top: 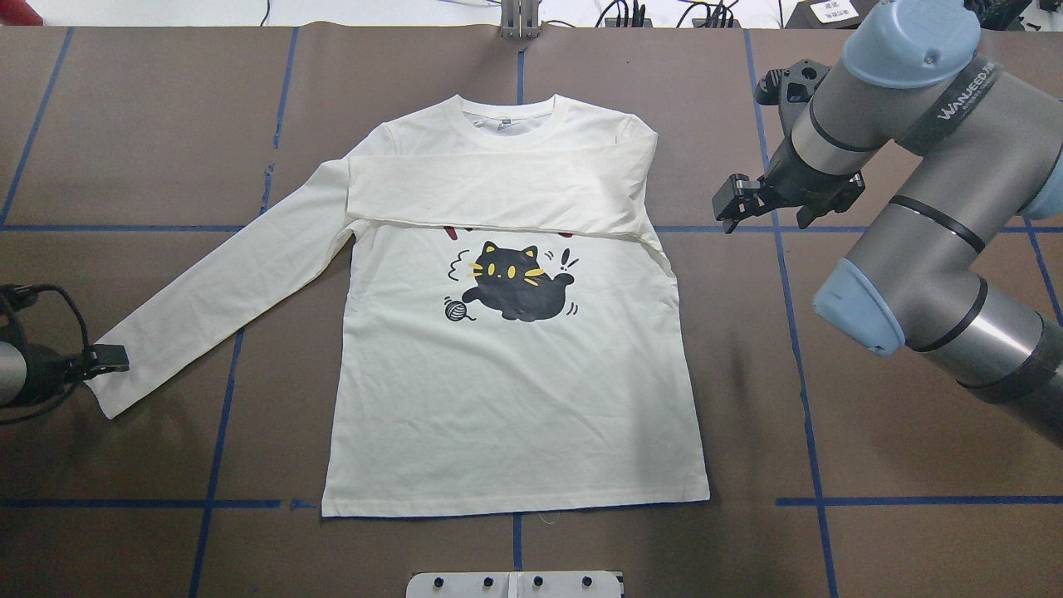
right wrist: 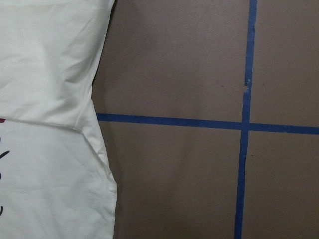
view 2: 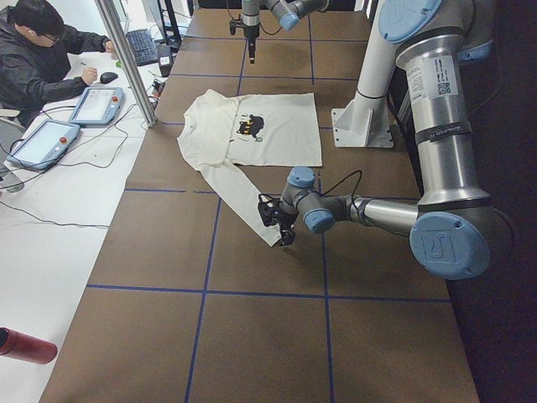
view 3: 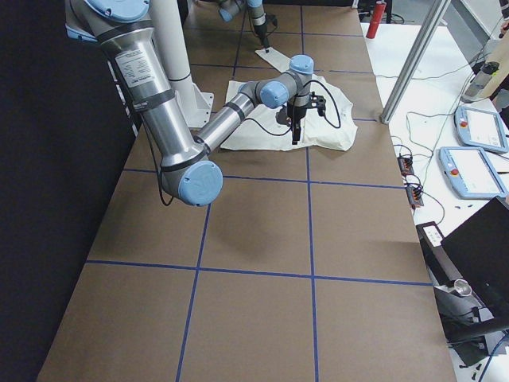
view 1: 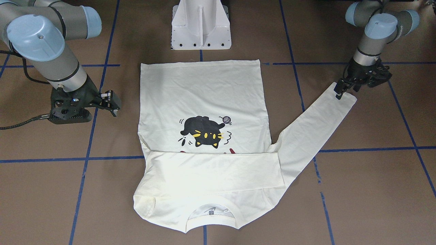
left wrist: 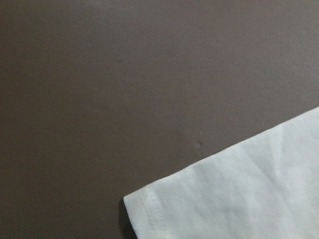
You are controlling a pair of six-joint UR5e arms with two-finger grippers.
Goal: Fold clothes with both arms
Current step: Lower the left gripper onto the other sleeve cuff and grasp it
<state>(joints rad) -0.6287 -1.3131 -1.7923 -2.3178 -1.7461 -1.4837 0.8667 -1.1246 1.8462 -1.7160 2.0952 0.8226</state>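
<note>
A: T-shirt?
B: Lay flat on worktop btwn both jaws. R jaws were released, empty, beside sleeve already folded across chest.
A: L jaws?
B: At other cuff, prob. to fold it too. Clenched or not, couldn't tell.

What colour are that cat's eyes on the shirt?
Yellow eyes on the black cat; overhead view.
</note>
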